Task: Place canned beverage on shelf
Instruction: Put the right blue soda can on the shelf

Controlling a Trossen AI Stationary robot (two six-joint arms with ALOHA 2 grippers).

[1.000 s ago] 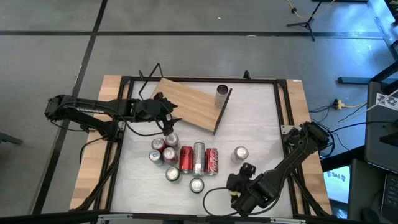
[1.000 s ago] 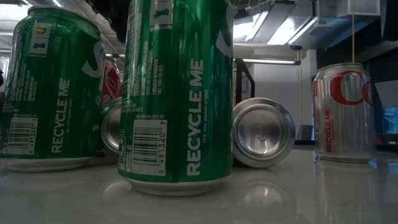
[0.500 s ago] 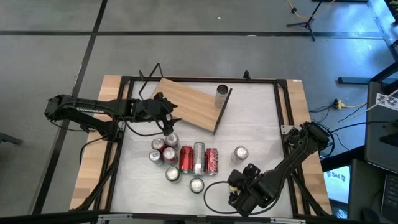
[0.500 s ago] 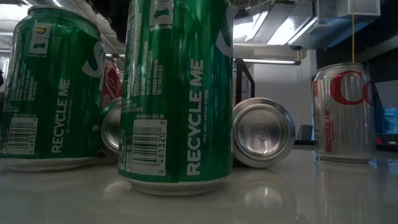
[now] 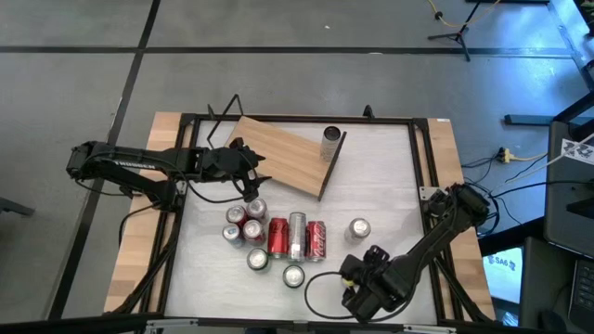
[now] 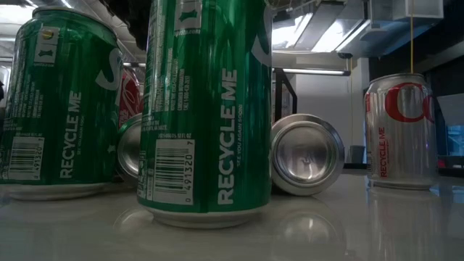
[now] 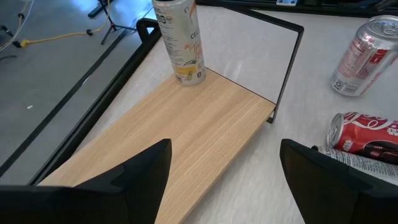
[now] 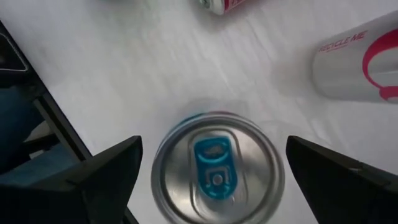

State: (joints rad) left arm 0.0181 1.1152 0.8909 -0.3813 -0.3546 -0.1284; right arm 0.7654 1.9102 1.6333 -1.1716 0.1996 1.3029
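The shelf (image 5: 283,153) (image 7: 186,137), a light-brown board on black wire supports, lies askew at the table's far side. A pale can (image 5: 331,141) (image 7: 180,40) stands on its right end. My left gripper (image 5: 252,181) (image 7: 224,186) hangs open over the board's left end, empty. My right gripper (image 5: 357,276) (image 8: 214,149) points down, open, near the front edge. Below it stands an upright can with a silver top and blue tab (image 8: 217,168). The fingers stand on either side of this can, above it, and do not touch it. In the high view the gripper hides this can.
Several cans crowd the table's middle: red ones lying down (image 5: 278,237), green ones upright (image 5: 293,276) (image 6: 206,109), and a white and red one standing apart (image 5: 359,228) (image 8: 357,59). A black frame (image 5: 422,167) borders the table, and its front rail (image 8: 43,106) lies close to my right gripper.
My right gripper has rolled a little about its own pointing line while staying over the same spot near the front edge. Nothing else has moved.
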